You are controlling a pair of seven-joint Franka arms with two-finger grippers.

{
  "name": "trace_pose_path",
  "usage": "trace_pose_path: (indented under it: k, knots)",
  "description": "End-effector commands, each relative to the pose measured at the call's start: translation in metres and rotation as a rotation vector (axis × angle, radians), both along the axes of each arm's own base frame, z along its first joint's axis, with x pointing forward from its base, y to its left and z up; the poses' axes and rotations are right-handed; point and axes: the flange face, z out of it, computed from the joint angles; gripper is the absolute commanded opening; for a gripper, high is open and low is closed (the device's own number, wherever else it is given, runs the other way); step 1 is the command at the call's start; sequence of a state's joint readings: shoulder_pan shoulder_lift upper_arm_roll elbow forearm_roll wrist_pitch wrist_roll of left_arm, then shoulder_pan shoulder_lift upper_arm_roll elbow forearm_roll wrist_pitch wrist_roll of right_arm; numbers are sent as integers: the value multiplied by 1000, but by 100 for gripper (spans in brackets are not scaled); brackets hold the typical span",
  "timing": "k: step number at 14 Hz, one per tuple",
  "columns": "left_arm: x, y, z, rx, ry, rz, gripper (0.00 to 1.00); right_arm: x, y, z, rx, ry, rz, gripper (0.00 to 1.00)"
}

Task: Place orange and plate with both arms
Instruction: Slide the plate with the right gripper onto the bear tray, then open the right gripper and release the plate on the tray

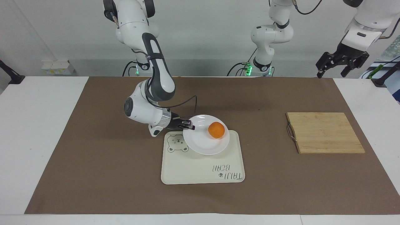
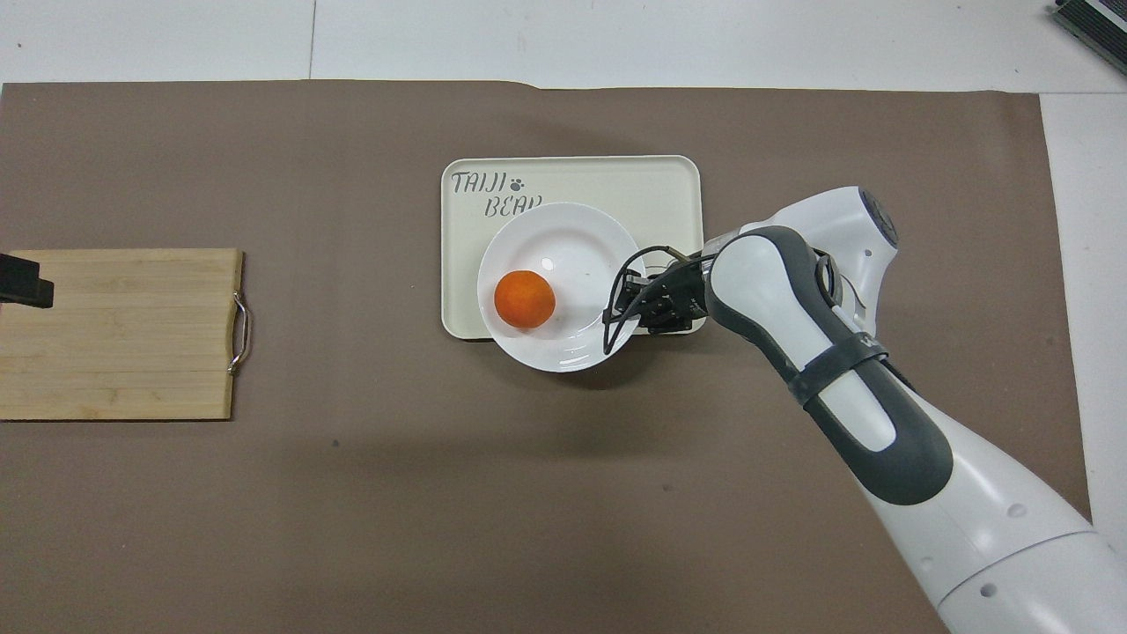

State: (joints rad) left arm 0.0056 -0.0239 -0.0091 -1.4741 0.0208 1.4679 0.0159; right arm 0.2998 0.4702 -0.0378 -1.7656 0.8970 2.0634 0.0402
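The left arm waits raised at its own end of the table, its black two-finger left gripper (image 1: 340, 65) hanging in the air with the fingers spread wide and nothing between them, high above the brown mat (image 1: 93, 162) that covers the white table (image 1: 37, 131). The right arm, white with grey joints, reaches out low over the mat, and its right gripper (image 1: 189, 126) is pinched tight on the rim of the round glossy white plate (image 1: 201, 143), at the edge toward the right arm's end of the table. The plate hangs over the robots' side of the cream rectangular tray with a bear drawing and lettering (image 1: 193, 170), part of its rim overhanging the tray's nearest edge in the overhead view; whether it touches the tray or is held just above it cannot be told. The small round bright-orange fruit, the orange (image 1: 216, 130), sits on the plate, toward the side away from the gripper. The bear drawing shows beside the plate, under the gripper, and the lettering lies on the tray's part farthest from the robots. A rectangular bamboo cutting board with a metal handle (image 1: 325, 132) lies flat on the mat toward the left arm's end, well apart from the tray.
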Motion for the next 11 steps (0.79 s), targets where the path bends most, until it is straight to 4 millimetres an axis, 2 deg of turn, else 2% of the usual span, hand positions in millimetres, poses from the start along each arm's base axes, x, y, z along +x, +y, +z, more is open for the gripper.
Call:
trace_pose_path:
  k: [1,2,4,6,8,9,10,11]
  knots:
    - [-2,1,4,1,10,-5,100,43,-5,-17,-7,-10,-31,0]
    - [-2,1,4,1,10,-5,100,50,2,-16,-12,2,-60,0]
    - [-2,1,4,1,10,-5,100,60,2,-24,-25,15,-106,0]
    - [-2,1,4,1,10,-5,100,63,-1,-35,-35,8,-130,0]
    - [-2,1,4,1,9,-5,100,65,-7,-35,-32,10,-129,1]
    - [-2,1,4,1,10,-5,100,66,-9,-34,-30,5,-131,84]
    - [-2,2,4,1,10,-3,100,66,-5,-22,-32,-25,-130,100]
    - [-2,1,4,1,10,-5,100,65,-3,-12,-32,-36,-129,100]
